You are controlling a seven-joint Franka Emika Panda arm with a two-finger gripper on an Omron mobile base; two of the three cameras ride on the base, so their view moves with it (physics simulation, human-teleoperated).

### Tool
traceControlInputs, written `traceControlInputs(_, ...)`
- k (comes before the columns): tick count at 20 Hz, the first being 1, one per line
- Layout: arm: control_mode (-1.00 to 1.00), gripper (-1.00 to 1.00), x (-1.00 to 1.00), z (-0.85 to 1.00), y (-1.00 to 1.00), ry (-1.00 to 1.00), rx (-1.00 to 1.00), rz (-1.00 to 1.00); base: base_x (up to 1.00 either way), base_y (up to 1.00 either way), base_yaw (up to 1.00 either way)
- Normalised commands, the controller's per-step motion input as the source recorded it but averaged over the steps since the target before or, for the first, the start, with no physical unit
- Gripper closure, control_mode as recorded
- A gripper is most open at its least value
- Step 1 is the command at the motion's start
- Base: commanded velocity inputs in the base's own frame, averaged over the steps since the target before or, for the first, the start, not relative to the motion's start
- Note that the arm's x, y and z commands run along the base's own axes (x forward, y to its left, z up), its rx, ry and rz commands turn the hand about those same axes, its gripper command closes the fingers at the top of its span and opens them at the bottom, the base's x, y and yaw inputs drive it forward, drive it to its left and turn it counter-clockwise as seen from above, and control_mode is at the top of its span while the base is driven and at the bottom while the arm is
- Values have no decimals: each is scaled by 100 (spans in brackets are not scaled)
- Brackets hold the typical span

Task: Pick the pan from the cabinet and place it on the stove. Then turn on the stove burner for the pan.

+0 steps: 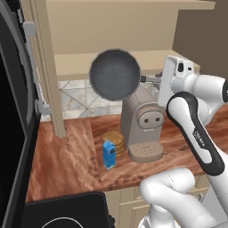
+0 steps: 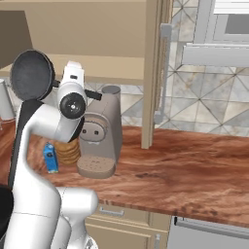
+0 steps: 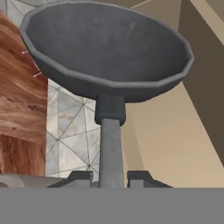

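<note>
I've got the pan (image 1: 115, 74) pinched by its handle in the gripper (image 3: 110, 178), tipped on edge at upper centre of the left base view, in front of the open cabinet (image 1: 133, 33) and above the coffee machine (image 1: 143, 124). Carry step now: next I swing it down-left to the stove (image 1: 67, 211).

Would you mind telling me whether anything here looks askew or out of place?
Yes: the pan is tipped on edge, its bowl facing the left base camera instead of lying flat. The gripper holds it by the handle, in the air above the coffee machine on the counter.
</note>
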Motion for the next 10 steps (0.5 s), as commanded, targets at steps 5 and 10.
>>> traceControlInputs(5, 100, 100, 0, 0, 0, 0, 0, 0, 11, -32, 0)
traceControlInputs(10, 100, 100, 0, 0, 0, 0, 0, 0, -23, -33, 3)
